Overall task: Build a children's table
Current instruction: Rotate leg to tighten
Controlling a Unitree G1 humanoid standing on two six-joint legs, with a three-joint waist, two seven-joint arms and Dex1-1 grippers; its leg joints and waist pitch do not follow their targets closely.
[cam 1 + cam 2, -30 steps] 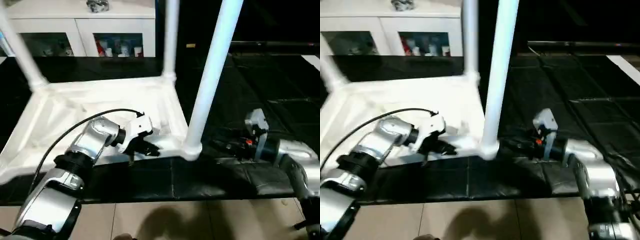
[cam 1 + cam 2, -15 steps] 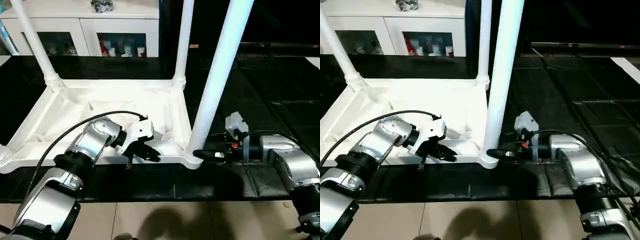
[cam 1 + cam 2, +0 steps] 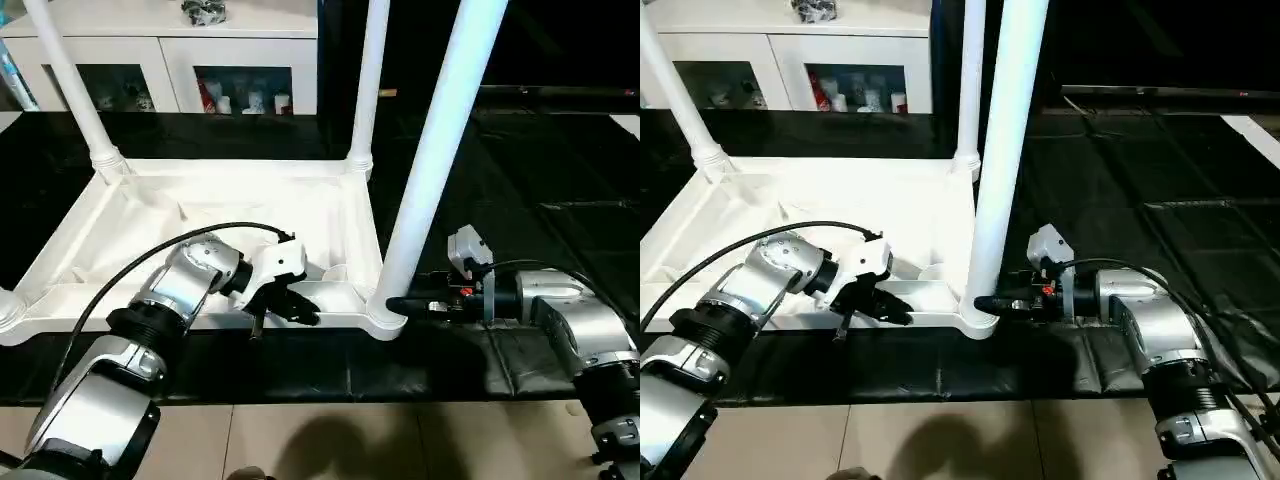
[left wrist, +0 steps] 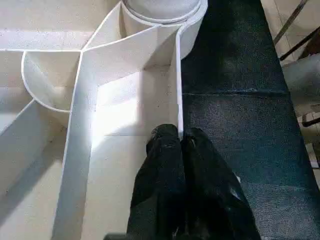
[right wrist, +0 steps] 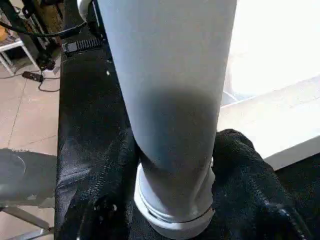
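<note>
No brand, label or writing could be read anywhere in the scene. The children's table lay upside down on a black mat (image 3: 540, 180), its tabletop (image 3: 200, 215) showing the ribbed underside, with tapered legs rising from the corner sockets: the near right leg (image 3: 435, 160), the far right leg (image 3: 368, 80) and the far left leg (image 3: 70, 85). Behind it stood a white glass-door cabinet (image 3: 160, 60).

The head views showed both silver forearms and most of the frame. The left wrist view added a close look at the ribs and the near right corner socket (image 4: 165, 12). The right wrist view showed the leg's base from close by, seated in its socket.

The left gripper (image 4: 181, 145) was clamped on the thin near rim (image 4: 178, 90) of the tabletop, its two black fingers (image 4: 162, 170) pressed together with the rim's edge between their tips. The right gripper (image 5: 175, 155) straddled the base of the near right leg, one black finger (image 5: 250, 170) on each side and touching it; whether it squeezed or merely bracketed the tube could not be told.
</note>
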